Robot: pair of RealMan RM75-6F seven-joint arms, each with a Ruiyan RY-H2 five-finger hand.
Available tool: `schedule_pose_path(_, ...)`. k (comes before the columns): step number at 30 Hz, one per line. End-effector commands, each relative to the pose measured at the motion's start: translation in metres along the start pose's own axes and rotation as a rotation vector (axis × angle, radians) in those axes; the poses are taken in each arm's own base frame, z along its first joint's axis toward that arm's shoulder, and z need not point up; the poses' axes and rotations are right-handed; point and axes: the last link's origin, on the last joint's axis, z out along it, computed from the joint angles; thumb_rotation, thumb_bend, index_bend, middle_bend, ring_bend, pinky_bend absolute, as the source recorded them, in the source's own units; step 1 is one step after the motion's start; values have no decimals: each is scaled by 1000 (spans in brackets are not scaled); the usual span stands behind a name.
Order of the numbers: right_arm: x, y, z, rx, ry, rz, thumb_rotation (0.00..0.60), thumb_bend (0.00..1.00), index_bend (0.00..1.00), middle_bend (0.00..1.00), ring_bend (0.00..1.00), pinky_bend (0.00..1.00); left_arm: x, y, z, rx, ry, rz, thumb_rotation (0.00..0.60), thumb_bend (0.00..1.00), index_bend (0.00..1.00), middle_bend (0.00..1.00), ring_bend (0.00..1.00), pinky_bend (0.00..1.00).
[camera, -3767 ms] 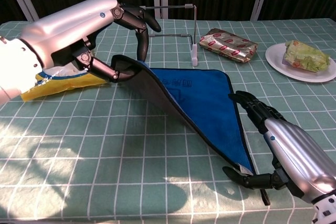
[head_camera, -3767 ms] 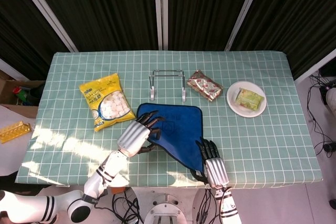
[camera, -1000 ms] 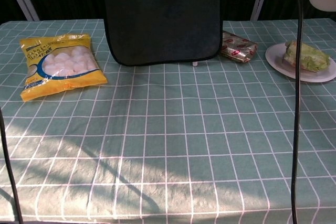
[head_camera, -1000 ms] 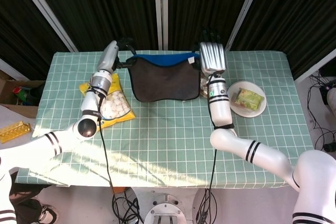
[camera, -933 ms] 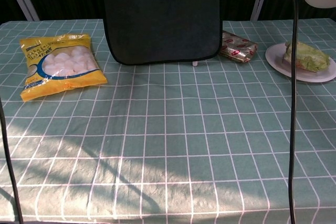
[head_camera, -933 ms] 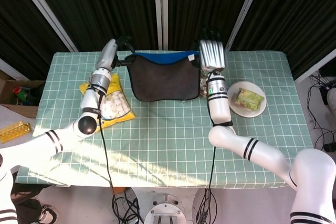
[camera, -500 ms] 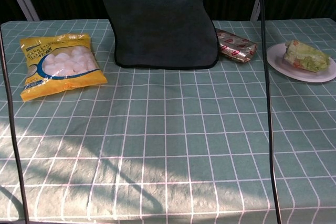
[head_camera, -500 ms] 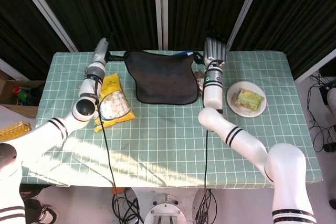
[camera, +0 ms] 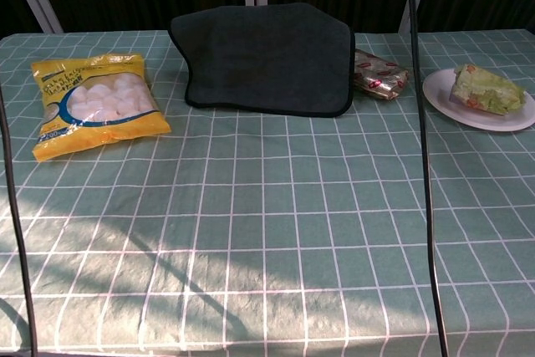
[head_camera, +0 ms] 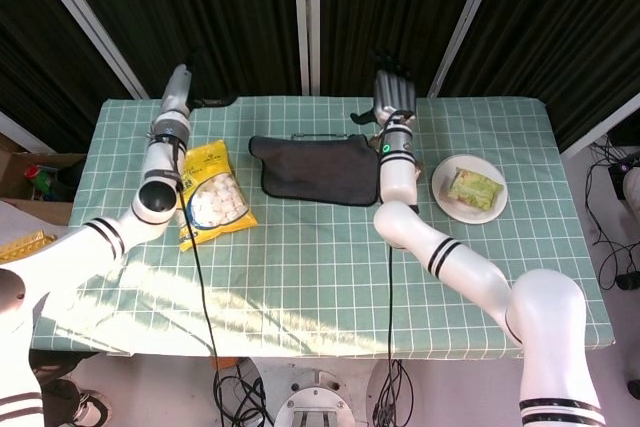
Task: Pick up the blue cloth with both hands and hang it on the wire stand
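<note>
The cloth (head_camera: 315, 169) lies draped over the wire stand (head_camera: 320, 134), its dark underside up; only the stand's top bar shows behind it in the head view. In the chest view the cloth (camera: 266, 58) hangs as a dark hump at the table's far middle and hides the stand. My left hand (head_camera: 208, 101) is raised at the table's back edge, left of the cloth and apart from it. My right hand (head_camera: 391, 87) is raised to the right of the cloth, fingers spread upward, holding nothing. Neither hand shows in the chest view.
A yellow marshmallow bag (head_camera: 205, 195) (camera: 96, 110) lies left of the cloth. A foil snack packet (camera: 378, 73) sits just right of it. Farther right is a white plate (head_camera: 438, 179) (camera: 439, 98) with a green packet. Arm cables (camera: 422, 165) hang down in front.
Both hands have let go of the cloth, which dropped from hanging between them onto the stand. The hands have moved back, the left one also outward, away from it.
</note>
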Motion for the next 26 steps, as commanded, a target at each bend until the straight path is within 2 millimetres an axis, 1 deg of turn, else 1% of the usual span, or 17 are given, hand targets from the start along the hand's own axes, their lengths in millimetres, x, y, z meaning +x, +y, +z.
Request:
schedule_pose_path(1,26,17,-26,91,58,-17,600,125,0,0,0,0,11,8,-30,-135,-4,41,336,178,0,0,24,99)
schedule_pose_path(2,32,23,-36,114,72,-17,600,127,0,0,0,0,15,8,-40,-179,1,72,336,191,0,0,22,102)
schedule_pose_path(3,39,33,-51,146,85,-19,600,130,0,0,0,0,20,4,-56,-242,16,132,337,200,0,0,21,104)
schedule_pose_path(5,50,53,-78,186,97,-31,600,137,0,0,0,0,27,-7,-84,-331,48,243,342,211,0,0,21,109)
schedule_pose_path(6,55,67,-98,207,104,-56,600,140,0,0,0,0,32,-16,-102,-384,73,320,344,212,0,0,21,110)
schedule_pose_path(9,63,106,-149,236,115,-130,600,141,0,0,0,0,42,-49,-148,-475,138,516,355,209,1,18,22,112)
schedule_pose_path(11,63,143,-195,234,113,-193,600,142,0,0,0,0,46,-84,-184,-488,177,676,364,208,12,34,22,112)
schedule_pose_path(13,60,170,-228,219,108,-238,600,144,0,0,0,0,44,-111,-210,-465,182,756,364,208,23,35,22,113)
schedule_pose_path(14,57,188,-251,201,106,-257,600,145,0,0,0,0,42,-128,-226,-440,174,783,362,208,28,35,22,113)
schedule_pose_path(17,46,225,-298,156,102,-298,600,145,0,0,0,0,37,-163,-260,-373,156,803,365,206,38,35,22,112)
schedule_pose_path(18,40,240,-317,130,99,-316,600,145,0,0,0,0,35,-178,-273,-342,149,811,365,204,42,35,22,112)
schedule_pose_path(21,26,271,-358,55,97,-315,600,145,0,0,0,0,31,-210,-302,-270,156,820,360,201,47,35,22,112)
schedule_pose_path(25,12,296,-391,-1,89,-286,600,144,0,0,0,0,26,-243,-330,-209,181,809,363,200,47,35,22,113)
schedule_pose_path(26,10,299,-394,-4,92,-289,600,144,0,0,0,0,25,-248,-334,-202,185,810,364,200,47,35,22,112)
